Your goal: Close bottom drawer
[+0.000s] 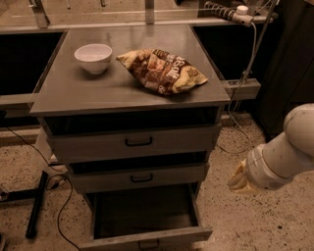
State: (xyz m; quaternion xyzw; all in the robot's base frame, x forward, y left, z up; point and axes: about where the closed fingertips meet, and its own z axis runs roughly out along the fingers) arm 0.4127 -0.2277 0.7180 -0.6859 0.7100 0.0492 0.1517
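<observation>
The grey metal cabinet (132,93) has three drawers. The bottom drawer (147,238) is pulled far out, its inside bare, and its small dark handle (148,243) shows at the frame's lower edge. My arm (282,157) comes in from the right. The gripper (238,180) is at the arm's near end, to the right of the cabinet at about the middle drawer's height, apart from the drawers. Its yellowish tip points left toward the cabinet.
The top drawer (137,142) and the middle drawer (141,177) stand slightly out. A white bowl (93,58) and a chip bag (162,70) lie on the cabinet top. Cables (59,206) and a dark bar (37,203) are on the speckled floor at left. A power strip (230,11) with a hanging cord is at right.
</observation>
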